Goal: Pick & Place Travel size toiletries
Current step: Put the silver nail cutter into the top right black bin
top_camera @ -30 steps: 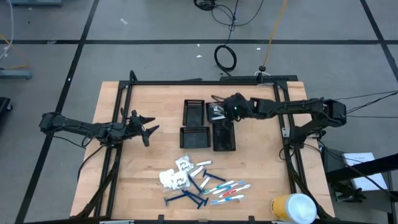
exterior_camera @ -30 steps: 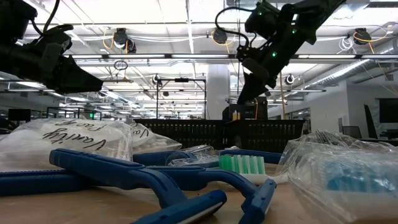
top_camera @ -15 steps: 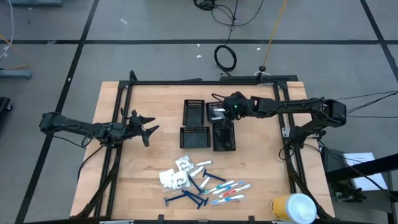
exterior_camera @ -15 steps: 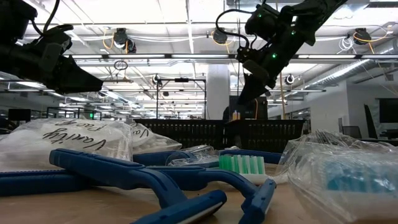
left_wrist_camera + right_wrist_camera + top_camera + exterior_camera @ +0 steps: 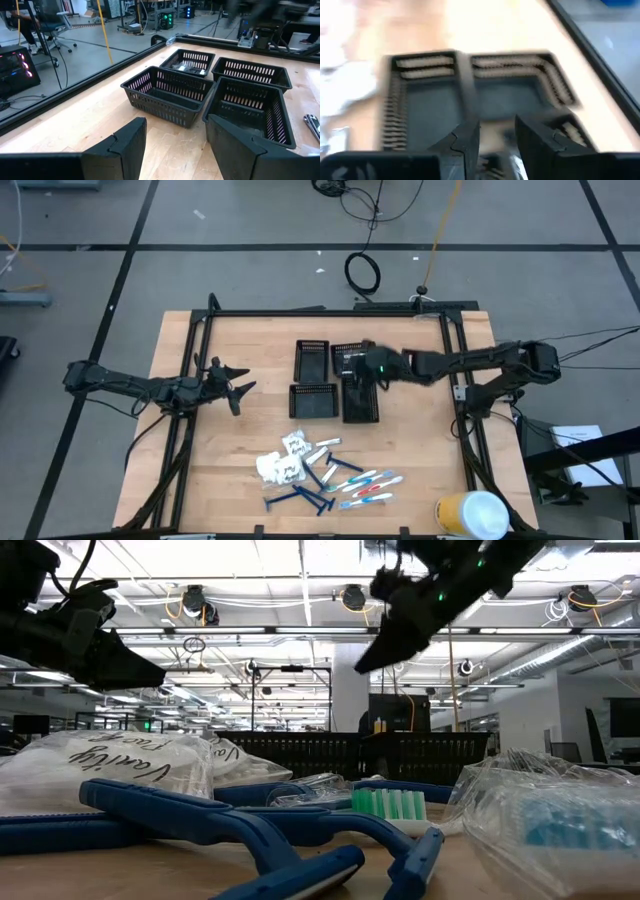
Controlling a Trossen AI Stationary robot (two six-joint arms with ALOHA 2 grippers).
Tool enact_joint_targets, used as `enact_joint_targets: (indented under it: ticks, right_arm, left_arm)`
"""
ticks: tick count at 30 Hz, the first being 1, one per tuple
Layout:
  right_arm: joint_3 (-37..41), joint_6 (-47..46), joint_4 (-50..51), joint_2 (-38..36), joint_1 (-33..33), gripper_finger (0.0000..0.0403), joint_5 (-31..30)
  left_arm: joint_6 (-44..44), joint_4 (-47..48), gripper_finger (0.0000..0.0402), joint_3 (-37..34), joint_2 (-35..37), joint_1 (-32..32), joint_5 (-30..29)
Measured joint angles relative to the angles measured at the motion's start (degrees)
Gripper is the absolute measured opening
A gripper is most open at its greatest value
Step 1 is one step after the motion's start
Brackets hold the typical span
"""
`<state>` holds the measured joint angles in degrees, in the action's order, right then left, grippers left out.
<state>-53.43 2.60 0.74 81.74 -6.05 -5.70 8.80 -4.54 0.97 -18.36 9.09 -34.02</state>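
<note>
Right gripper (image 5: 352, 366) swings away across the mesh trays (image 5: 337, 381), fingers parted, nothing held; item dropped, likely. Left gripper (image 5: 238, 390) waits, spread.

Two slim dark arms, left arm (image 5: 130, 383) and right arm (image 5: 480, 360), jointed segments. Green light glows on the right wrist, frame centre. Fingers (image 5: 127, 142) matte black, angular.

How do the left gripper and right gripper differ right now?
The left gripper hangs over bare table, left of the trays; the right gripper is above the trays. The left gripper's fingers stand wide apart; the right gripper's fingers show a narrower gap. Both hold nothing, and both are well away from the toiletries.
</note>
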Motion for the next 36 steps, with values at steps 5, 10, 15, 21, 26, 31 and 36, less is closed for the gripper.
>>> enact_joint_targets:
  ticks: [5,10,15,21,26,31,36]
  right_arm:
    - [0.0,1.3,-5.0,0.4,11.1,0.0115,-0.1]
    - [0.0,-3.4,-11.1,4.3,19.4,0.0138,-0.4]
    - [-0.6,-6.7,-18.2,14.1,24.6,0.0171,-0.1]
    - [-6.1,-7.1,-10.5,23.6,25.3,0.0182,-0.2]
    - [-6.3,-7.8,-7.6,26.3,24.8,0.0171,-0.3]
    - [-6.3,-7.8,-6.5,25.9,24.0,0.0161,-0.5]
    - [-6.4,-7.9,-5.7,23.8,23.3,0.0160,-0.5]
  left_arm:
    - [0.0,0.0,0.0209,0.0,0.0,0.0,0.0]
    - [0.0,0.0,0.0209,0.0,0.0,0.0,0.0]
    - [0.0,0.0,0.0209,0.0,0.0,0.0,0.0]
    - [0.0,0.0,0.0209,0.0,0.0,0.0,0.0]
    - [0.0,0.0,0.0209,0.0,0.0,0.0,0.0]
    - [0.0,0.0,0.0209,0.0,0.0,0.0,0.0]
    - [0.0,0.0,0.0209,0.0,0.0,0.0,0.0]
